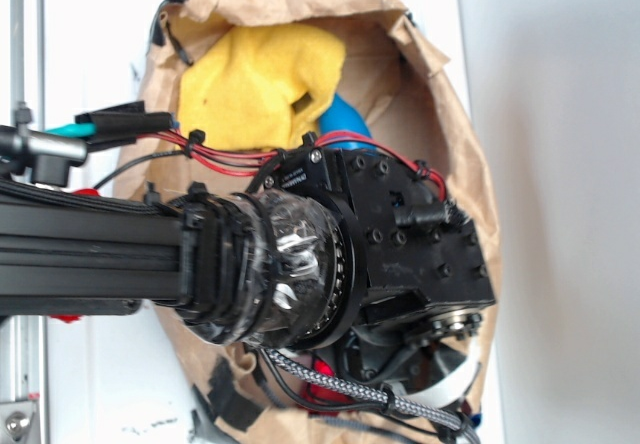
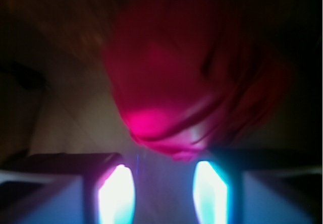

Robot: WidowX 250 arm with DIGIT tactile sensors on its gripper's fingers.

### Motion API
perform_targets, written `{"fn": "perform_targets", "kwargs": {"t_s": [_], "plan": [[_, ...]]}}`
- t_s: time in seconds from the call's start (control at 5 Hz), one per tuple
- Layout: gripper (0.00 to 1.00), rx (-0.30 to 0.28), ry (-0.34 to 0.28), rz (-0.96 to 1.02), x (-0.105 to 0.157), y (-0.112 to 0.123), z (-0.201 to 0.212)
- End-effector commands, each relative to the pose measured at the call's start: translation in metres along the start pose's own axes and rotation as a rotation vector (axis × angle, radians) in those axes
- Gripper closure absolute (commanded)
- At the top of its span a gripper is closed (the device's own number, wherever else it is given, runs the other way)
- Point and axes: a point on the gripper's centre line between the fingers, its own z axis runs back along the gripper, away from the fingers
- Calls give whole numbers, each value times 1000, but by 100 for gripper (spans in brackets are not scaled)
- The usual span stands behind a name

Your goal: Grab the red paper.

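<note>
Claw (image 2: 164, 191) spread, the red paper (image 2: 186, 82) just ahead at twelve o'clock; I'd push down deeper into the paper bag (image 1: 455, 114) before squeezing.

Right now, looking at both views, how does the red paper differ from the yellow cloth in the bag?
Colour: the red paper is deep red; the yellow cloth is bright yellow.
Visibility: the paper fills the wrist view, blurred, and is almost hidden under the arm in the exterior view; the cloth lies in plain sight there.
Position: the paper sits just ahead of the gripper; the cloth lies at the bag's other end.
Both look crumpled.
</note>
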Motion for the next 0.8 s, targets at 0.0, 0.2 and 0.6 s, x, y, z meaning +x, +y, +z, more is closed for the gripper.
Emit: {"fn": "perform_targets", "kwargs": {"t_s": [0.0,0.2,0.6], "plan": [[0,142,-133,-21,7,6,57],[0,85,-184,-8,14,4,47],[0,43,-110,-37,32,-14,10]]}}
